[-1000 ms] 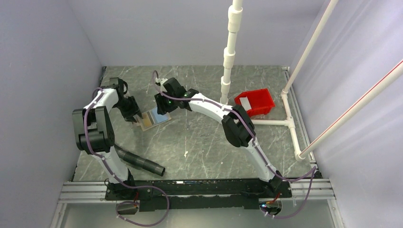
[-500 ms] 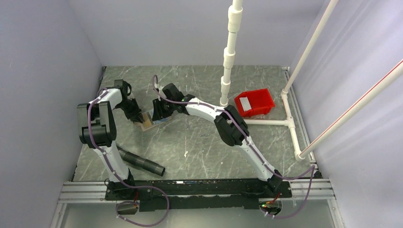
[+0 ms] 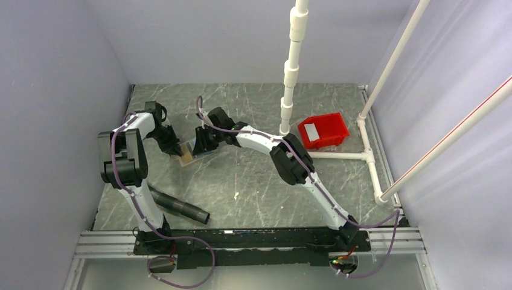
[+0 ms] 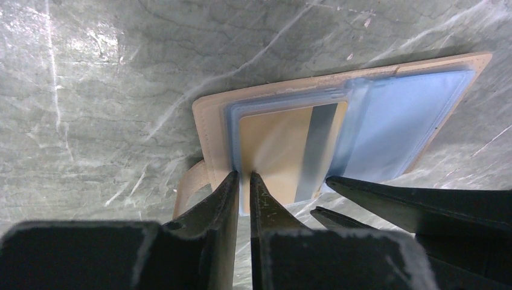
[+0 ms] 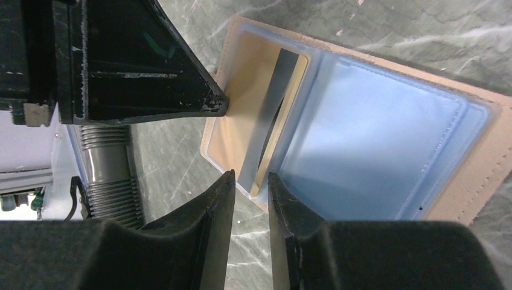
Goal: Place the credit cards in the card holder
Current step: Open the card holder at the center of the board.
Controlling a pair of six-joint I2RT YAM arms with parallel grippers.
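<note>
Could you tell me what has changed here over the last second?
The right gripper moved nearer and left over the open wallet, its jaws narrowing around a corner of the card. The left gripper edged in and closed on the wallet's edge. The red tray and the black hose stayed put.

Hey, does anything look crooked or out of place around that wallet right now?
The striped card looks slightly crooked in the card holder, its near end apparently poking from the sleeve mouth. Also, a black ribbed hose lies loose beside the left arm.
</note>
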